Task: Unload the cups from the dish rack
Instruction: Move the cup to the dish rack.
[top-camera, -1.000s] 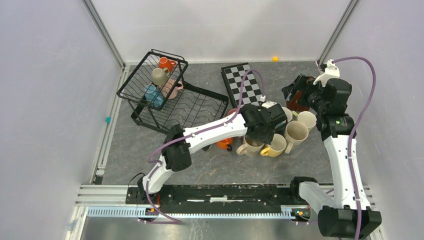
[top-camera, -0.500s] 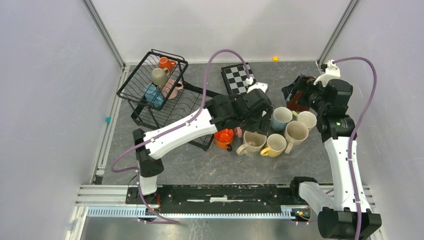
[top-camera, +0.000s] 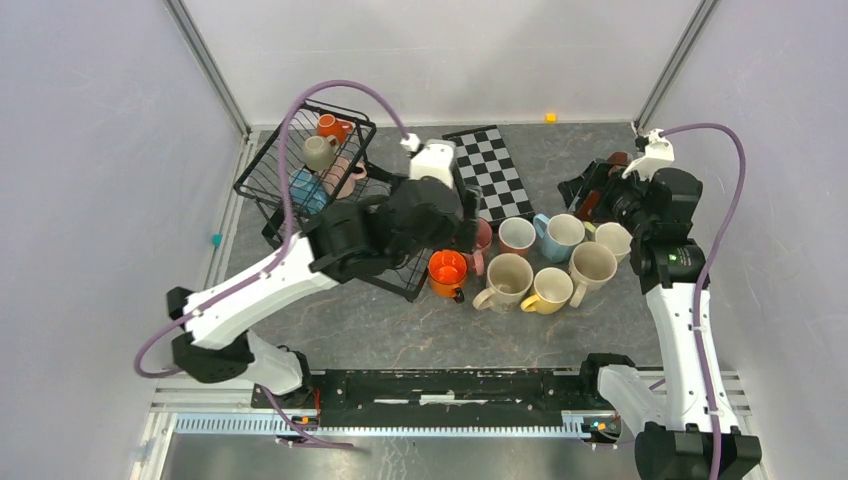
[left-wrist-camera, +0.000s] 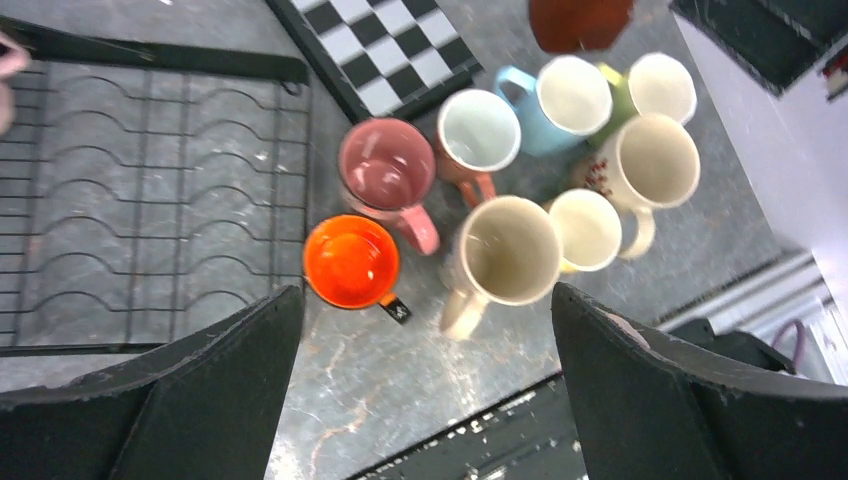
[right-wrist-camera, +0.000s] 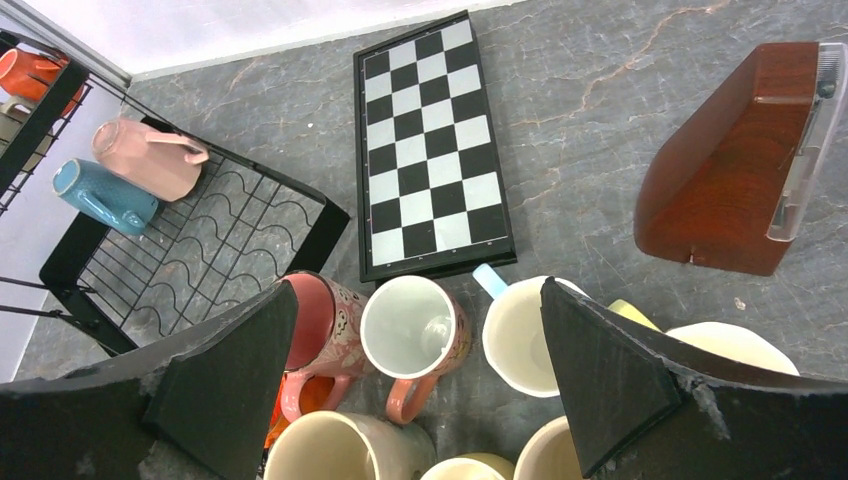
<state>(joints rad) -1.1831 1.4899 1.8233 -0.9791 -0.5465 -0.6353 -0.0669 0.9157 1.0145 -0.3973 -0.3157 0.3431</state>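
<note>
White links of the left arm reach from its base forward and to the right, over the flat tray part of the dish rack (top-camera: 258, 165). The wrist is bent down, so the left gripper (left-wrist-camera: 427, 292) points at the table. Its fingers are spread wide; they hold nothing and touch nothing.

Below and between these fingers stand eight cups on the table, all upright and close together: one orange cup (left-wrist-camera: 350, 262), one pink cup (left-wrist-camera: 385, 168), one pink cup with white inside (left-wrist-camera: 478, 130), one light blue cup (left-wrist-camera: 565, 95), one large cream cup (left-wrist-camera: 510, 250), one yellow cup (left-wrist-camera: 588, 228), one beige cup (left-wrist-camera: 655, 160) and one white cup (left-wrist-camera: 660, 88).

The right arm rises from its base and bends forward. The right gripper (right-wrist-camera: 416, 292) hangs above the same group, its fingers also wide apart and empty. Beyond its fingertips lies one checkerboard (right-wrist-camera: 430, 150); to their right stands one brown wooden box (right-wrist-camera: 740, 170).

Well to the left of both pairs of fingers, four cups lie in the rack: an orange mug (top-camera: 330, 126) and a grey-beige mug (top-camera: 318, 152) in the basket part, a blue mug (top-camera: 305, 190) and a pink mug (top-camera: 343, 177) on the flat tray part.
</note>
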